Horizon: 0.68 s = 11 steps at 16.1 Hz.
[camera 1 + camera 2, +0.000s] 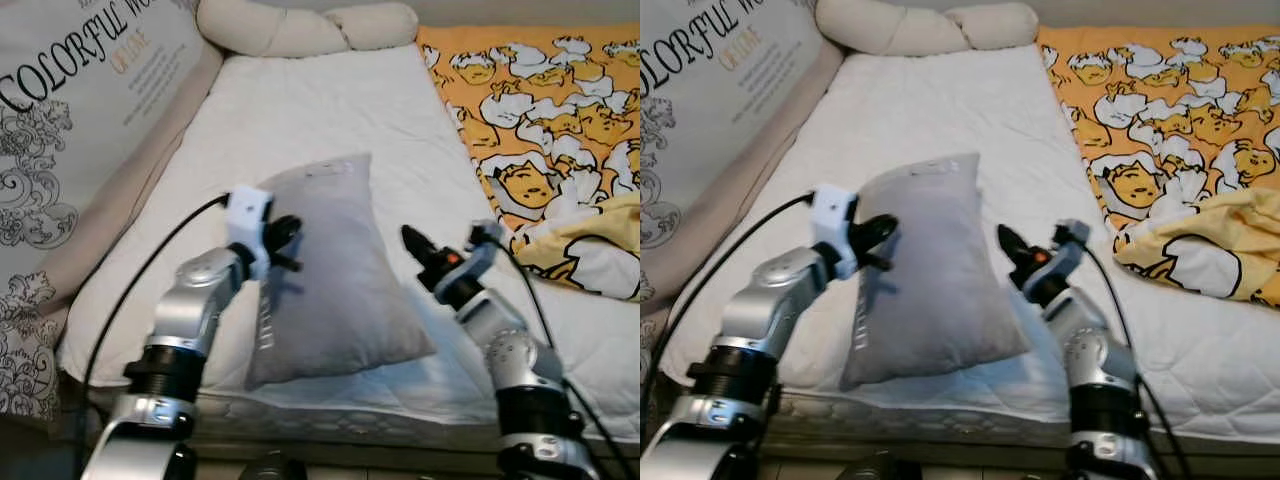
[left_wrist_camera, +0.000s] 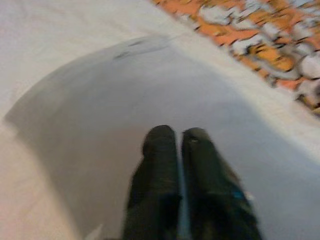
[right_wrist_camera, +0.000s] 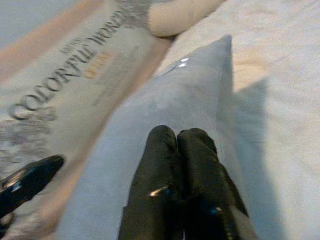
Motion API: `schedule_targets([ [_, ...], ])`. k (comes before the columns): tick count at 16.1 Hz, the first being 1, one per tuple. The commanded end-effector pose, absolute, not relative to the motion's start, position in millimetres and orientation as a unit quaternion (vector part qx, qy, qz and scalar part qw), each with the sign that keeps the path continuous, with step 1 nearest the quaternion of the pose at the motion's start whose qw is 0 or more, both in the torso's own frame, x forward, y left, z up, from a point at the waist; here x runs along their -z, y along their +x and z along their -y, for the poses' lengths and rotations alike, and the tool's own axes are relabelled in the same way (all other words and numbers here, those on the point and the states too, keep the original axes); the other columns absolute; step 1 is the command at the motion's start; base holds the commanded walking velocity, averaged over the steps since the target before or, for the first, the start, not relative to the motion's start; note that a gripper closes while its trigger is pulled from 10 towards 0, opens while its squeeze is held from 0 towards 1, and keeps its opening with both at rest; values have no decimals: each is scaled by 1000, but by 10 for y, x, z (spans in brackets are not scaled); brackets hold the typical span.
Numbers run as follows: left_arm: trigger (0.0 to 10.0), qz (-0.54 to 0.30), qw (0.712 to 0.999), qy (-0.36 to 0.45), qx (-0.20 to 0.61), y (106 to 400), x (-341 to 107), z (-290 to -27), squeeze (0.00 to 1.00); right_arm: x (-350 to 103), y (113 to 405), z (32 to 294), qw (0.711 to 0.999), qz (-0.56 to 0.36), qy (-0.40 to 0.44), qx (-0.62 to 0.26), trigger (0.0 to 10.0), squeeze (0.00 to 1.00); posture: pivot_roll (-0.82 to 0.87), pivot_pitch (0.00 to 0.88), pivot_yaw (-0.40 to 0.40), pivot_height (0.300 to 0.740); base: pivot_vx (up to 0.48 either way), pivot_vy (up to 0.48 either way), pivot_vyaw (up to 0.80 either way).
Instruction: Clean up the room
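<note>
Grey rectangular fabric pillow (image 1: 325,270) lies on white quilted bed mattress (image 1: 330,110), near its front edge. I have left end effector (image 1: 287,244) and right end effector (image 1: 418,245) flanking it, both with fingers pressed closed, likely to squeeze and lift pillow between arms rather than pinch it.

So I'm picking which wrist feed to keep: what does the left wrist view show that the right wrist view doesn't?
Left wrist view: the orange patterned blanket past the left gripper, fingers together. Right wrist view: the lettered cushion, the cream bolster, the right gripper, shut, and the other gripper's fingertip. Both: the grey pillow on the white mattress.
</note>
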<state>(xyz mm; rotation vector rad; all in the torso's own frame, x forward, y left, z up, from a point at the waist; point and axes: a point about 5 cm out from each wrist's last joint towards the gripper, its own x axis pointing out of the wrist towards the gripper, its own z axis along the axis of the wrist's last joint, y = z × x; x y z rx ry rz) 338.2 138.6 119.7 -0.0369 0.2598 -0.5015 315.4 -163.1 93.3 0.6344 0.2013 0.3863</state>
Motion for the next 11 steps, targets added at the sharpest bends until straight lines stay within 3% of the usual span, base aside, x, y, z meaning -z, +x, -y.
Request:
schedule_targets([
  [1,10000,-135,966,-13,220,3421,-1174,-1501,1000,-923,3200,1662,931,-103,303,-175,10000,1000,-97,0,121,740,0,0,0],
  [3,10000,-146,969,-95,174,3442,-1079,-1674,1000,-833,3270,1747,928,-126,313,-159,10000,1000,-97,0,111,740,0,0,0],
  [6,10000,-137,959,-181,168,3440,-988,-1725,1000,-738,3348,1799,924,-157,317,-147,10000,1000,-70,0,77,740,0,0,0],
  [11,10000,-141,948,-246,146,3314,-718,-1891,1000,-800,3473,1820,882,-131,428,-150,10000,1000,-50,0,56,740,0,0,0],
])
